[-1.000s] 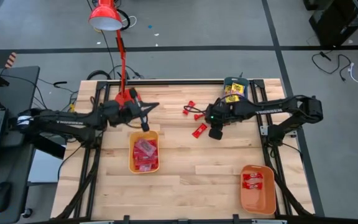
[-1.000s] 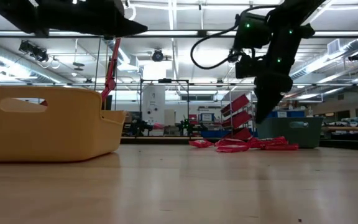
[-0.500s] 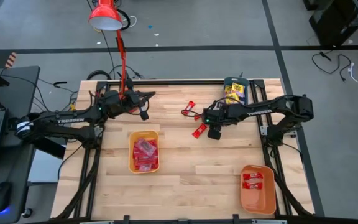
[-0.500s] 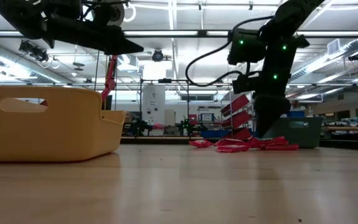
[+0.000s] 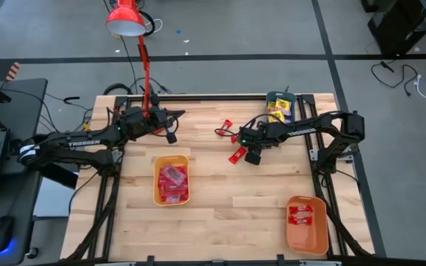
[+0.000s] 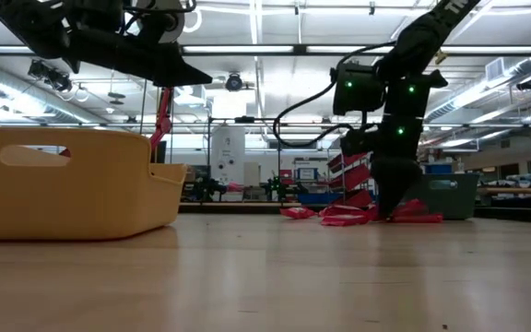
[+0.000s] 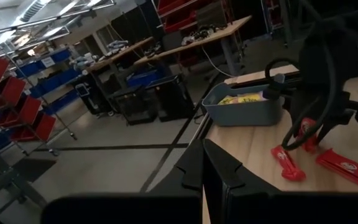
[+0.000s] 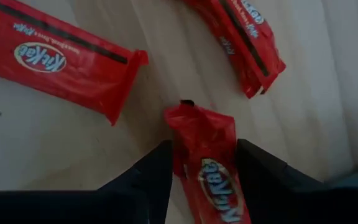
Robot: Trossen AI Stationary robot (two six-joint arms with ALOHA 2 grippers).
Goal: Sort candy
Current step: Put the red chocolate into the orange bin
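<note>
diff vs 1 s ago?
The right gripper has come down among the loose red bars, its open fingers now either side of one bar, not yet gripped. The left gripper pulled back from above the yellow tray, shut and empty. Trays and sorted candy unchanged.

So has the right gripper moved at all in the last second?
Yes. In the high view the right gripper has hardly shifted; in the low view it has dropped toward the red candy on the table.
</note>
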